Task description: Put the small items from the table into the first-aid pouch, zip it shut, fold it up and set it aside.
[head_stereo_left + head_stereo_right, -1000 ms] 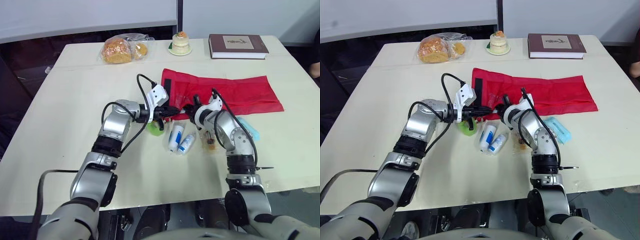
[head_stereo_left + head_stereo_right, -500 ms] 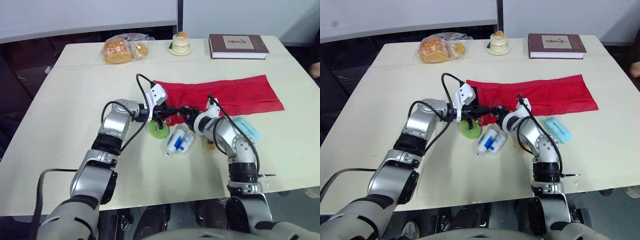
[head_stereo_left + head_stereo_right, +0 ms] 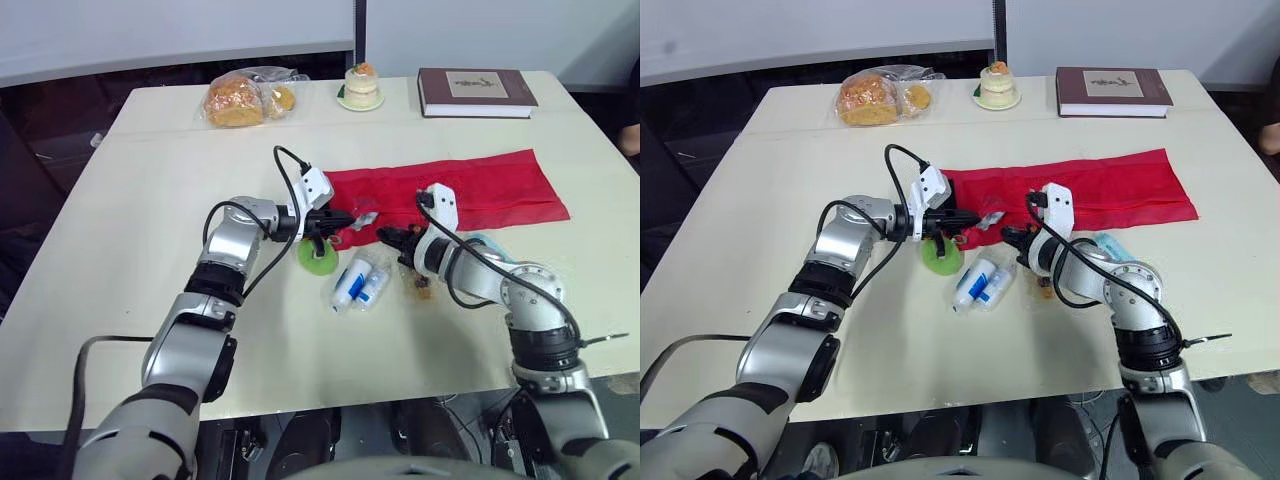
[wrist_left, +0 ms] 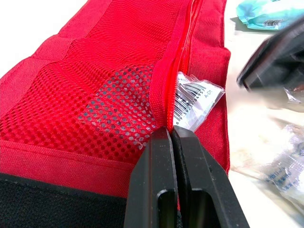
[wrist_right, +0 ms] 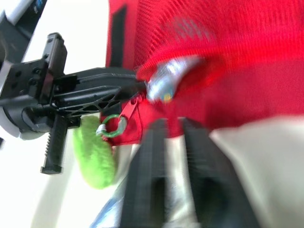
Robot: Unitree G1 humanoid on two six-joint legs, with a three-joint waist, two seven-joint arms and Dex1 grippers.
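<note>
— What do you see along the far edge of the table [image 3: 120,200]?
— You have a clear bag of bread [image 3: 245,97] toward the left, a small cake [image 3: 361,80] on a saucer [image 3: 346,102] right of it, and a dark brown book [image 3: 475,92] lying flat further right.
— Touching?
— No, you'll find all three apart.

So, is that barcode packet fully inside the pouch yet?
Only partly in. The packet pokes out through the open zipper of the red pouch, whose zipper edge the left claw pinches.

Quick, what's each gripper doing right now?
Left gripper: shut on the pouch, at its zipper edge.
Right gripper: nearly shut, holding nothing.
</note>
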